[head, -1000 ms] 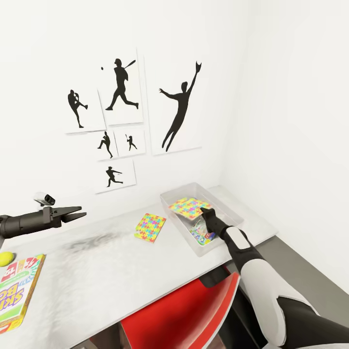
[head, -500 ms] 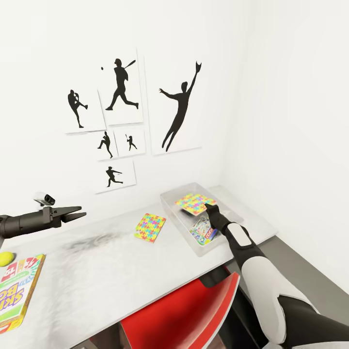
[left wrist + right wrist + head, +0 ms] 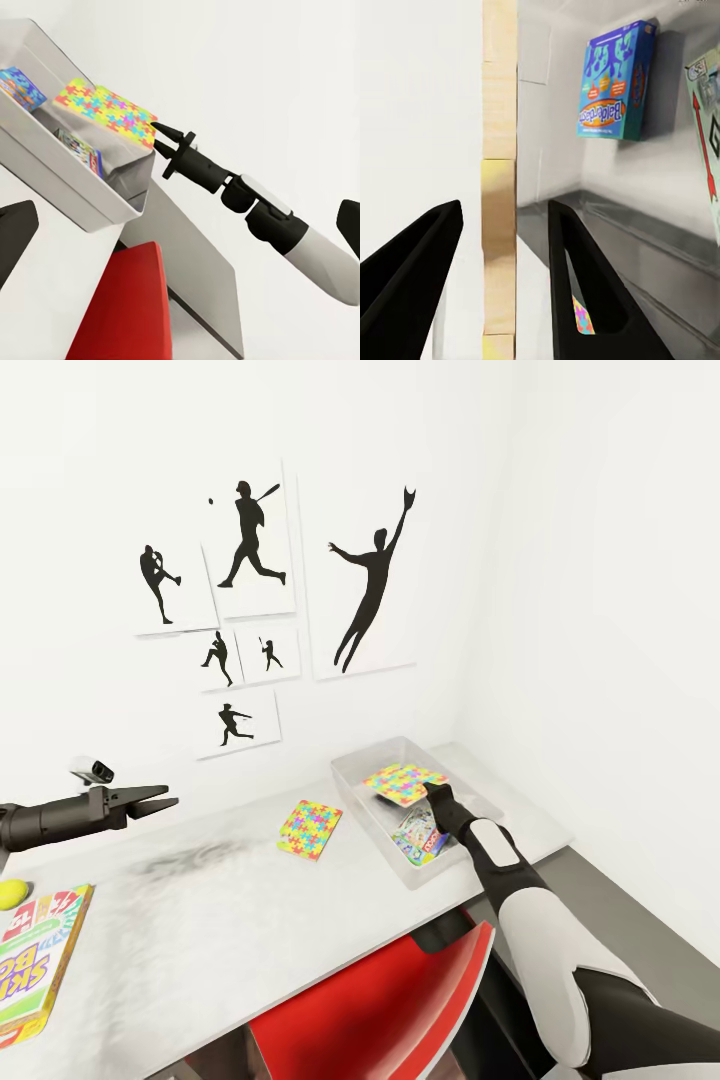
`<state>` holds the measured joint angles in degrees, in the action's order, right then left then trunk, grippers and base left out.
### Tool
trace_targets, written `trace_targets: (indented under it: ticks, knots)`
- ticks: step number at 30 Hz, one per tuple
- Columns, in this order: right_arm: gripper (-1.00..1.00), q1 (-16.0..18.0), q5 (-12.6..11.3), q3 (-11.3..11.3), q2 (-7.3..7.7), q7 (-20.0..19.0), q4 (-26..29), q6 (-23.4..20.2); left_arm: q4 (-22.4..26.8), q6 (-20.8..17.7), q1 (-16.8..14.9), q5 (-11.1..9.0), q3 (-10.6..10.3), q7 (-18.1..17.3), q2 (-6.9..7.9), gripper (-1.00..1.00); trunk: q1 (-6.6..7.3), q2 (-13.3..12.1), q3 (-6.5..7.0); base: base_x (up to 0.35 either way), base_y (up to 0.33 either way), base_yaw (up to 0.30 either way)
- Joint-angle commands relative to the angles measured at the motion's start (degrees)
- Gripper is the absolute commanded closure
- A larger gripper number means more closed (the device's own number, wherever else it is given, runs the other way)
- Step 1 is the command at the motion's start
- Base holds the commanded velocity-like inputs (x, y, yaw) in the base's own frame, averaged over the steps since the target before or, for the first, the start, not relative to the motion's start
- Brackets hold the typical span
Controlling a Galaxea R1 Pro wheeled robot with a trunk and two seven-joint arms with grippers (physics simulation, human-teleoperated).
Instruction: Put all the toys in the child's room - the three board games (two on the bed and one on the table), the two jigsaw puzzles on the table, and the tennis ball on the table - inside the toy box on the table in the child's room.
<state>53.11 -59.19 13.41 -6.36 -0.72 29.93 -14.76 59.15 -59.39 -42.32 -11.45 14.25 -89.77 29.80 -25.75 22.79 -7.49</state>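
Note:
The toy box (image 3: 465, 792) stands at the table's (image 3: 200, 920) right end. One jigsaw puzzle (image 3: 403, 782) lies tilted in it, over two board games (image 3: 420, 838). My right gripper (image 3: 432, 790) is open at that puzzle's near edge. In the right wrist view the tile's wooden edge (image 3: 500, 187) stands between the fingers with a gap on each side. The blue board game (image 3: 611, 79) lies flat on the box floor. A second jigsaw puzzle (image 3: 310, 829) lies on the table. The SKIP BO board game (image 3: 35, 960) and the tennis ball (image 3: 12, 893) are at the far left. Above them hovers my left gripper (image 3: 170, 797), open and empty.
A red chair (image 3: 380, 1010) is pushed under the table's front edge, below my right arm. Black silhouette sports pictures (image 3: 250, 590) hang on the white wall behind the table. The toy box sits close to the room's right corner.
The right gripper moved the puzzle a little deeper into the toy box and opened. The puzzle now lies flatter and lower. The left arm has not moved.

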Motion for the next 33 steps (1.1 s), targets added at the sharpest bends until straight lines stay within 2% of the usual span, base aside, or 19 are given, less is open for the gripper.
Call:
trace_targets:
  ticks: [1,15,25,28,30,33]
  knots:
    - [-1.00,0.1,-0.2,0.5,-0.07,-0.1,0.0,-0.4,0.0,-0.6,0.0,0.0,0.0,-0.2,0.01,-1.00,-0.04,0.1,-0.13,0.000,0.000,0.000]
    - [-1.00,0.0,-0.6,0.5,1.07,1.7,0.0,1.3,0.0,-0.6,0.0,0.0,-0.1,-0.2,0.00,-1.00,-0.04,0.1,-0.13,0.000,0.000,0.000]
    - [-1.00,0.2,-0.7,0.5,1.39,2.9,0.8,0.0,0.0,-0.6,0.0,0.0,-0.1,-0.2,-0.09,-1.00,-0.04,0.1,-0.13,0.000,0.000,0.000]
    - [-1.00,0.3,-0.5,0.1,1.82,4.4,4.7,-4.9,0.0,-0.6,0.0,0.0,-0.1,-0.2,-0.07,-1.00,-0.04,0.1,-0.13,0.000,0.000,0.000]
    - [-1.00,0.2,-0.2,-0.1,1.96,8.0,9.1,-11.8,0.0,-0.6,0.0,0.0,-0.1,-0.2,0.01,-1.00,-0.04,0.1,-0.13,0.000,0.000,0.000]
    - [-1.00,-0.1,-0.2,-0.2,1.99,12.8,14.5,-17.7,0.0,-0.6,0.0,0.0,-0.1,-0.2,0.10,-1.00,-0.04,0.1,-0.13,0.000,0.000,0.000]
